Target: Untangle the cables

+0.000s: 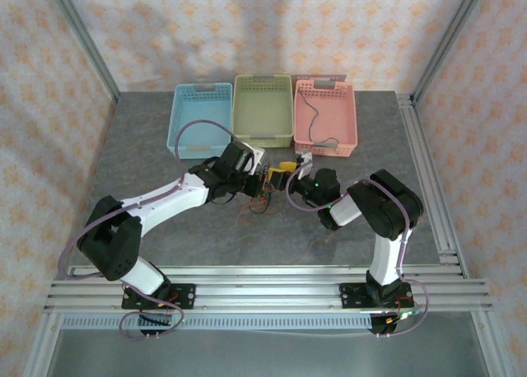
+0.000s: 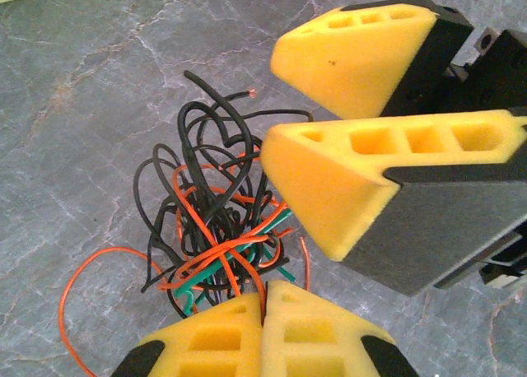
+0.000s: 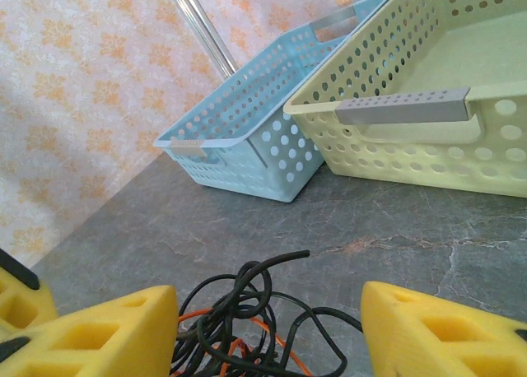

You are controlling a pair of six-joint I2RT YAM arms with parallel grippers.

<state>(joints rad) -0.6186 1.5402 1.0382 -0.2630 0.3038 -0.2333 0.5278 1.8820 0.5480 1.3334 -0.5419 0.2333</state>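
Note:
The cables [image 2: 216, 216] hang in a loose tangle of thin black, orange and green wires from my left gripper above the grey table; from above the cables [image 1: 262, 201] sit between the two arms. My left gripper [image 2: 265, 315] is shut, with an orange and a black strand of the bundle pinched between its yellow pads. My right gripper [image 3: 270, 315] is open, its fingers straddling the far side of the tangle without closing on it. Its yellow fingers [image 2: 346, 175] hang just right of the bundle in the left wrist view. From above, left gripper [image 1: 262, 181] and right gripper [image 1: 286, 171] nearly meet.
Three baskets stand in a row at the back: blue basket [image 1: 201, 118], green basket [image 1: 263, 107], pink basket [image 1: 325, 118] with a thin dark cable lying in it. Blue basket [image 3: 247, 142] and green basket [image 3: 428, 105] are close ahead of the right gripper.

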